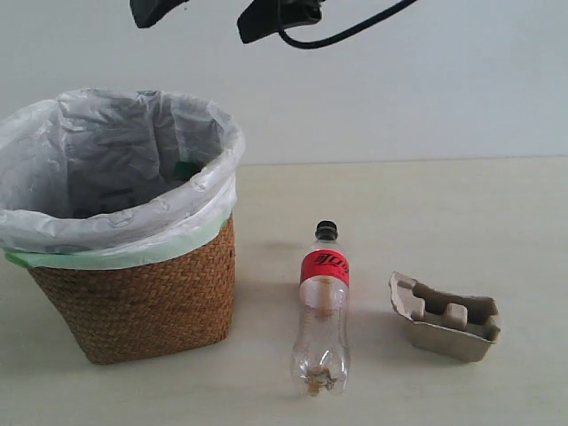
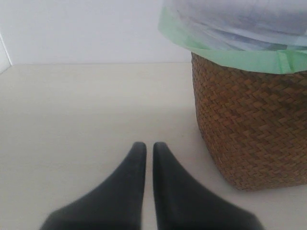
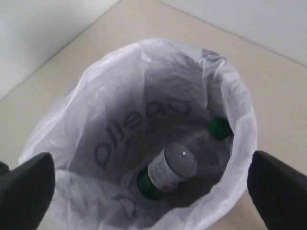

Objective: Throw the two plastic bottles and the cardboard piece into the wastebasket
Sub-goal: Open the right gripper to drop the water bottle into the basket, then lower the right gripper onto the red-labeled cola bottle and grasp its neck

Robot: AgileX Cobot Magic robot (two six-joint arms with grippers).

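The wicker wastebasket (image 1: pixel 142 293) with its white bag stands at the left of the table. Inside it lies the shorter bottle (image 3: pixel 165 175) with the green-white label and green cap (image 3: pixel 219 127). The taller bottle (image 1: pixel 322 306), red label and black cap, lies on the table to the right of the basket. The cardboard piece (image 1: pixel 444 318) sits further right. My right gripper (image 3: pixel 151 163) hangs open and empty high above the basket mouth, and its dark fingers (image 1: pixel 155 11) show at the top edge. My left gripper (image 2: pixel 149 146) is shut on nothing, low over the table beside the basket wall (image 2: pixel 249 129).
A pale wall runs behind the beige table (image 1: pixel 444 204). A black cable (image 1: pixel 355 31) loops from the gripper at the top of the exterior view. The left gripper does not show in the exterior view.
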